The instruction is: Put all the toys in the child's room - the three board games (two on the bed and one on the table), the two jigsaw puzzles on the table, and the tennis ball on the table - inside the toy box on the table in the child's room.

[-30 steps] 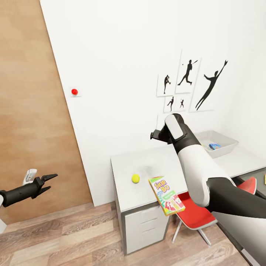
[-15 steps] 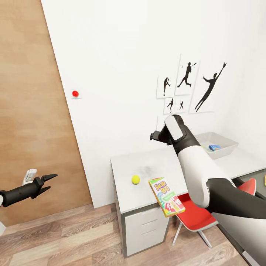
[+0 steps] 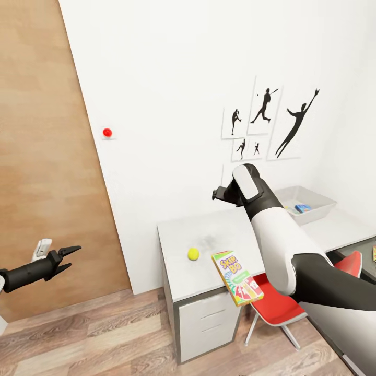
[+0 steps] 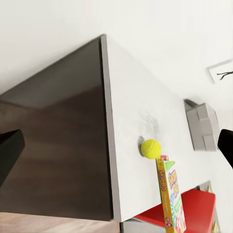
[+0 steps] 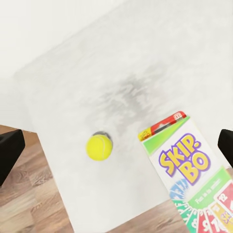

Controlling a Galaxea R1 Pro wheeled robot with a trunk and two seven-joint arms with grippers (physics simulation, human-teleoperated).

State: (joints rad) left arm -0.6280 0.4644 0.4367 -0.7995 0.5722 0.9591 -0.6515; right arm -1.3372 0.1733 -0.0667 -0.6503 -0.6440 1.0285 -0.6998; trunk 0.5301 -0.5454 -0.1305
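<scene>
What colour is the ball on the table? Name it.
Yellow-green: the ball lies beside the Skip-Bo box, clearest in the right wrist view.

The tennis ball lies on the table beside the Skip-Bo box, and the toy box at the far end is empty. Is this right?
Not quite: the toy box is not empty; the head view shows a blue item inside. The tennis ball does lie on the table beside the Skip-Bo box.

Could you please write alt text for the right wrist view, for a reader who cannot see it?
A yellow tennis ball rests on a white table, close to a Skip-Bo board game lying flat nearby, apart from it. Wooden floor shows past the table's edge, and dark fingertips of the right gripper frame the picture's sides.
</scene>
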